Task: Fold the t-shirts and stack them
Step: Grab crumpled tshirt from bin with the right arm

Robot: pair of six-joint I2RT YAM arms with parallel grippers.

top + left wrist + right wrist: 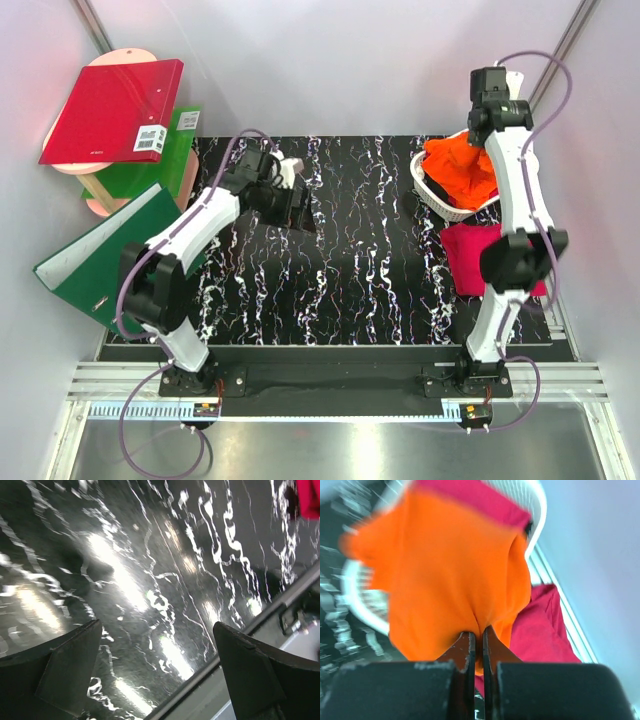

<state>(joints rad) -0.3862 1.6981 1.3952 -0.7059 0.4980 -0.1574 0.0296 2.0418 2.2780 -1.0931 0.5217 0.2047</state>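
Orange t-shirt point(460, 165): bunched and creased, draped over the white basket point(428, 192), with one fold pinched in the closed right gripper point(476, 636). Magenta t-shirt point(468, 258): lying folded on the table, just beside the basket. Further magenta cloth point(480, 500) shows at the basket rim, behind the orange.

The top view looks down from behind the arms over the black white-veined worktop point(350, 250), which the left wrist view skims closely. The right wrist view closely faces the bright orange cloth t-shirt point(455, 580), shared with the top view.
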